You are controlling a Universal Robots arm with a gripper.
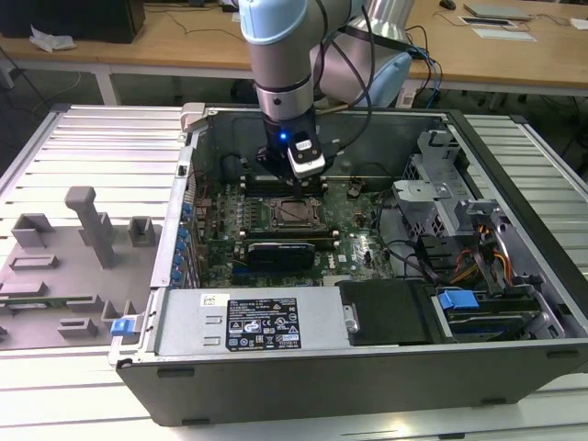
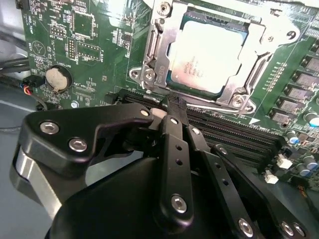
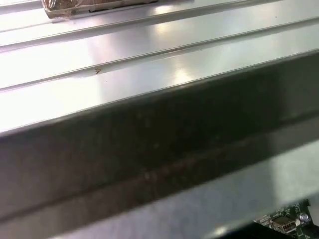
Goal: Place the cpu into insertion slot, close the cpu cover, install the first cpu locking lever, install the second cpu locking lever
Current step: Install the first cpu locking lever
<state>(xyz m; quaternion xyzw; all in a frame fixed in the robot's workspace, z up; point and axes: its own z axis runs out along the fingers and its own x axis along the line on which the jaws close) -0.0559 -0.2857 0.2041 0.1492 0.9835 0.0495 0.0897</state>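
Inside the open computer case [image 1: 367, 381], the cpu [image 2: 209, 55] sits in the insertion slot [image 1: 292, 213], with the cpu cover [image 2: 153, 47] lying flat over its edges. The gripper [image 2: 173, 105] has its fingers drawn together, tip just beside the socket edge at a thin locking lever [image 2: 219, 106]; pinching or merely touching, cannot tell.

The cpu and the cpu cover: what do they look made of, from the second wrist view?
The cpu: pale grey metal top, matt, with soft even glare. The cpu cover: probably stamped steel, bright silver, with sharp glints on its bent edges.
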